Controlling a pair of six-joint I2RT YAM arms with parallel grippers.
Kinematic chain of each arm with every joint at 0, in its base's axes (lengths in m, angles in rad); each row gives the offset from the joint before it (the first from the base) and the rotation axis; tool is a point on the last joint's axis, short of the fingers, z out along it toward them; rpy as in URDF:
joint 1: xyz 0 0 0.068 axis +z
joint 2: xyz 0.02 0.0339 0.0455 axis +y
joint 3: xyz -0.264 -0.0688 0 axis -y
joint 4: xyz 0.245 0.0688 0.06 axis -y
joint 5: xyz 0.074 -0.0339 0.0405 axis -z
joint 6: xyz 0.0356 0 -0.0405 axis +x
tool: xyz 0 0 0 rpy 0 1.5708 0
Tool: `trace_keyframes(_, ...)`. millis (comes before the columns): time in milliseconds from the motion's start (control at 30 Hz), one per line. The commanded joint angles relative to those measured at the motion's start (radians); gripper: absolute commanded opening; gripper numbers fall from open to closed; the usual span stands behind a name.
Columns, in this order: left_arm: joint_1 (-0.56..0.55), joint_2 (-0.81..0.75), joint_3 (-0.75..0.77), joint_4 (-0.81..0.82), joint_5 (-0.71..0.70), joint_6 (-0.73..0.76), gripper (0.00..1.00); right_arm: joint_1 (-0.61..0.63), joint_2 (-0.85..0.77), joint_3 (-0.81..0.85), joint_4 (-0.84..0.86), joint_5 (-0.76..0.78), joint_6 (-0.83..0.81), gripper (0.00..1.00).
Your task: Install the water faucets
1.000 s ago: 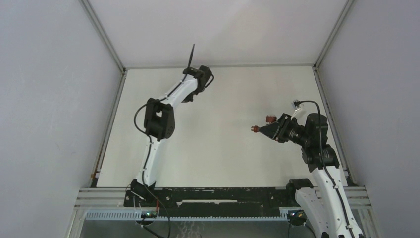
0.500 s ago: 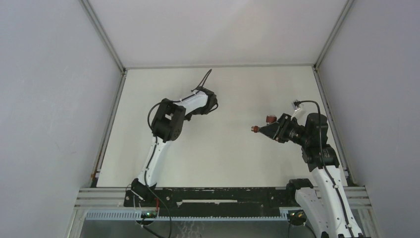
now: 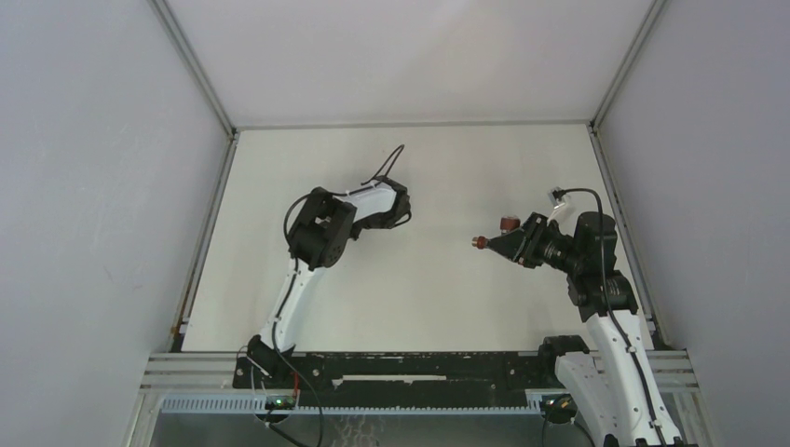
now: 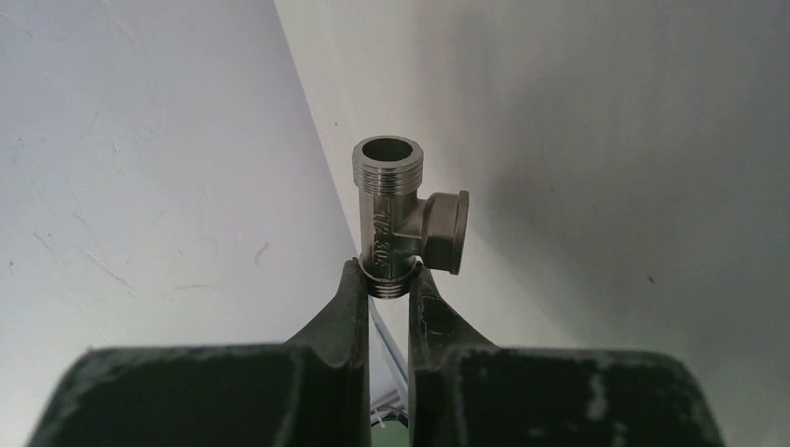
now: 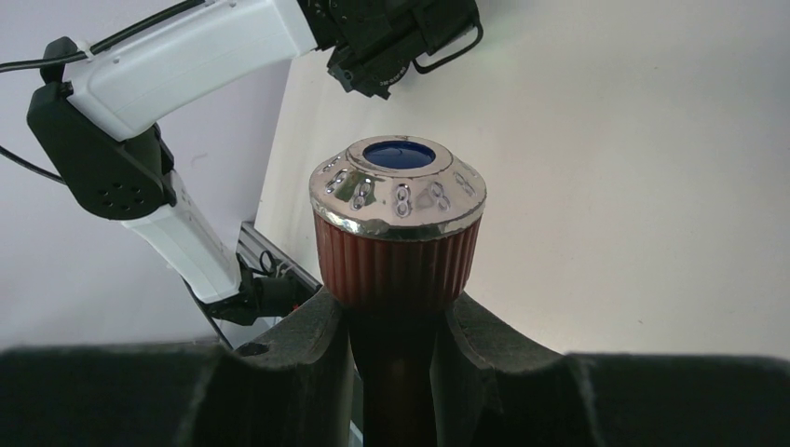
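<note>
Right tool around reddish-brown faucet

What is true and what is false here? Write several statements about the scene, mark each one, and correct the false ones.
1. The left hand grips a silvery T-shaped fitting by its lower threaded end. True.
2. The right hand is empty. False: it is shut on a reddish-brown faucet, just below its ribbed knob.
3. The knob's silvery cap has a red centre. False: the centre is blue.
4. The fitting's upper end is threaded and open. True.
</note>
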Motion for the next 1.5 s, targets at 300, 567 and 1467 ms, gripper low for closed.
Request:
trace_keyframes(300,-0.05,-0.008,-0.022,-0.016,0.046,-0.059,0.0,-0.005,0.0,0.047,0.065,-0.024,0.013,0.0)
trace_keyframes(567,-0.053,0.008,-0.019,-0.015,0.077,-0.057,0.06,-0.005,0.003,0.047,0.056,-0.02,0.006,0.0)
trace_keyframes(1467,-0.08,0.017,0.008,-0.013,0.108,-0.038,0.31,-0.005,-0.001,0.047,0.053,-0.022,0.002,0.0)
